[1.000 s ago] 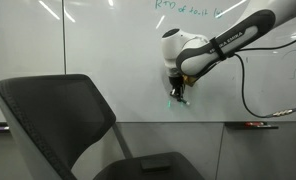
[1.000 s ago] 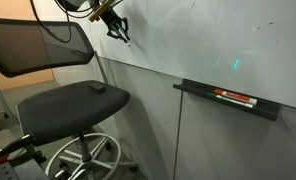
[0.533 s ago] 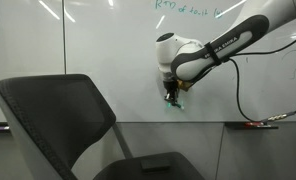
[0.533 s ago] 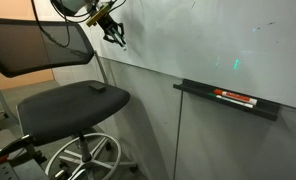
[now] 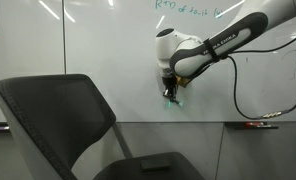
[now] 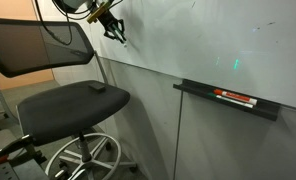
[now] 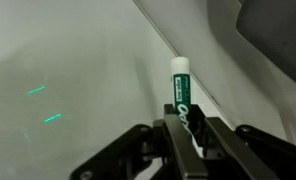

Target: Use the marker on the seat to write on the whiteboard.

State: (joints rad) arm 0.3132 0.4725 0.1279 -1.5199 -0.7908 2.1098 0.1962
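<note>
The fingers [image 7: 172,138] pinch the slim green-and-white marker [image 7: 181,88], its long axis running straight out ahead of them toward the glossy white whiteboard [image 7: 78,60]. Tip contact cannot be told.

An office or meeting room: a wall whiteboard [image 5: 98,60] with handwriting right behind the claw [image 5: 171,96], a swivel chair [image 6: 63,105] on castors below it, and a tray [image 6: 188,87] of pens [image 6: 235,97] lower, off to its side.
</note>
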